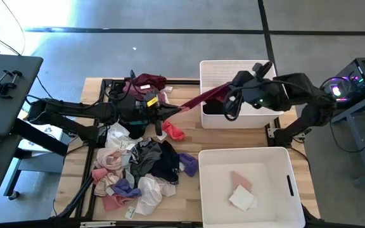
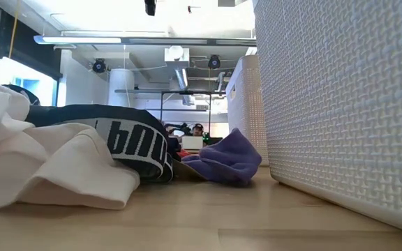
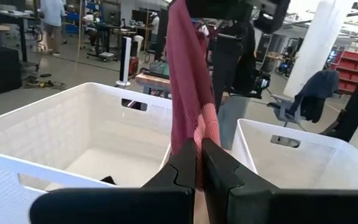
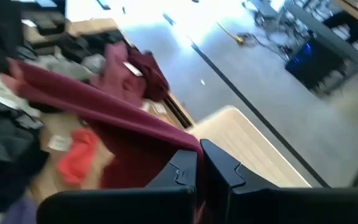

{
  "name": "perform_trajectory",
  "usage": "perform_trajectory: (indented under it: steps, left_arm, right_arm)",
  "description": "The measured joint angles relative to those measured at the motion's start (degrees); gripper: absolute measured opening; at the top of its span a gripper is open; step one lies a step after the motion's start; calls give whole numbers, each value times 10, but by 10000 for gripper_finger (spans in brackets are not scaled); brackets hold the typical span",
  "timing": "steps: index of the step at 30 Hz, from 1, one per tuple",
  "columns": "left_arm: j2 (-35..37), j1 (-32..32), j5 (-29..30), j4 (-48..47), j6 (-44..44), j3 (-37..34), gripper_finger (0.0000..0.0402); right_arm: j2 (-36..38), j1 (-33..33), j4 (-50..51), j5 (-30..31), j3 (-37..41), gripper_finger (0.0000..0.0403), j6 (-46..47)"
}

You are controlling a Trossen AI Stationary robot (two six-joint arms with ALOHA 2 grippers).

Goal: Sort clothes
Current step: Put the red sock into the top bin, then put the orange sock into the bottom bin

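Note:
A maroon garment (image 1: 198,101) is stretched between my two grippers, above the table and the near-left rim of the far white bin (image 1: 233,69). My left gripper (image 1: 168,113) is shut on its lower end, beside the pile. My right gripper (image 1: 229,95), higher and over the far bin, is shut on its upper end. The other clothes lie in a heap (image 1: 141,168) on the table's left half, with a red piece (image 1: 174,132) at its edge and maroon pieces (image 1: 147,82) at the far side. My left gripper pinches the garment's lower end (image 3: 197,140) between its two shut fingers, which point level toward the table's right. The cloth rises from the fingers as a taut, bunched band, clear of the table. My right gripper pinches the garment's upper end (image 4: 185,144) between its shut fingers, slanting down from over the far bin. From there the cloth runs taut as a narrow band toward the left gripper, with a part of it hanging below.
The near white bin (image 1: 284,158) holds a pink and a white piece. In the low view a white cloth (image 2: 54,167), a black waistband with white letters (image 2: 135,143) and a purple piece (image 2: 225,159) lie beside the bin wall (image 2: 340,104). Bare wood shows between heap and bins.

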State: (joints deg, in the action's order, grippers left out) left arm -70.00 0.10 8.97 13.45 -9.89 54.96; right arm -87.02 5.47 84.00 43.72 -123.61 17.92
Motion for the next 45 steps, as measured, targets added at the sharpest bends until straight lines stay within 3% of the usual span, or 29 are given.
perform_trajectory:
  steps: [8,13,19,26,33,40,45]
  left_arm:
    - [0,0,10,-2,-1,-1,10]
    - [0,-1,4,-5,-20,-2,69]
    - [0,0,7,-6,-34,-2,140]
    - [0,0,7,-4,-35,-2,164]
    - [0,-3,7,-3,-40,-2,165]
    - [0,-9,6,-13,-66,-2,165]
    - [0,-10,6,-28,-74,-2,165]
  right_arm:
    - [0,-30,18,-6,35,0,23]
    - [3,-34,-51,-32,40,0,-24]
    - [0,-49,-62,-35,41,0,-48]
    - [-2,-140,-15,-72,63,0,-48]
    - [-3,-244,-22,-103,194,4,-27]
    - [-4,-309,-33,-208,310,68,2]
    - [-4,-318,-36,-230,335,121,3]
